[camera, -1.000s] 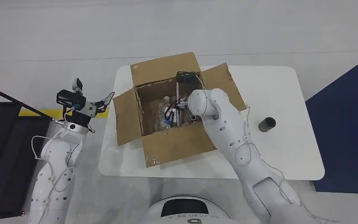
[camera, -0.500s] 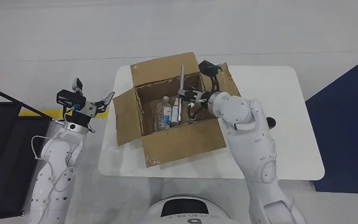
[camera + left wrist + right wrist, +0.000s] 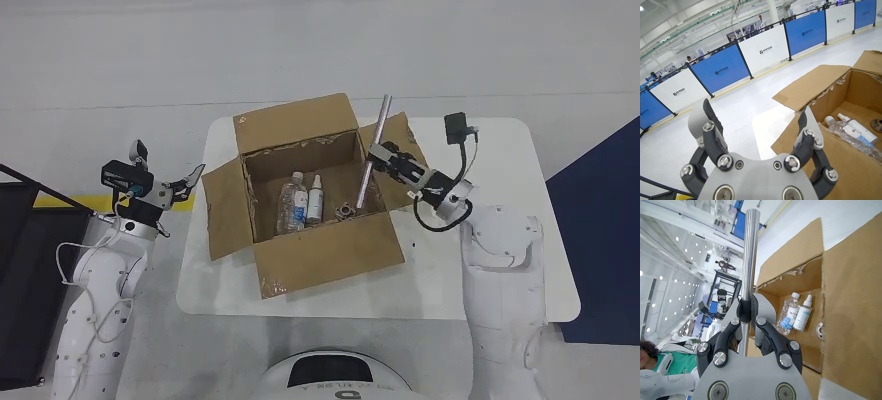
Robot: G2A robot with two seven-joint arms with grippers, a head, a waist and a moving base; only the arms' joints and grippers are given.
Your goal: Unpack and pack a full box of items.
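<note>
While the right gripper [image 3: 746,308] jaws are clenching the metal rod [image 3: 750,247] near mid-length, centre-right of the top view, it is hanging tilted over the box [image 3: 300,255] | risk: smooth rod could be slipping or swinging, striking the clear bottle [image 3: 291,200] and spray bottle [image 3: 315,197] inside | left gripper [image 3: 170,165], far left: jaws released, gripping nothing.

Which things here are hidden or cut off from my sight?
Right wrist view: lower end of the silver metal rod hidden behind the right gripper.
Right wrist view: round metal flange half hidden by the brown cardboard box.
Left wrist view: same flange cut off by the picture's edge.
</note>
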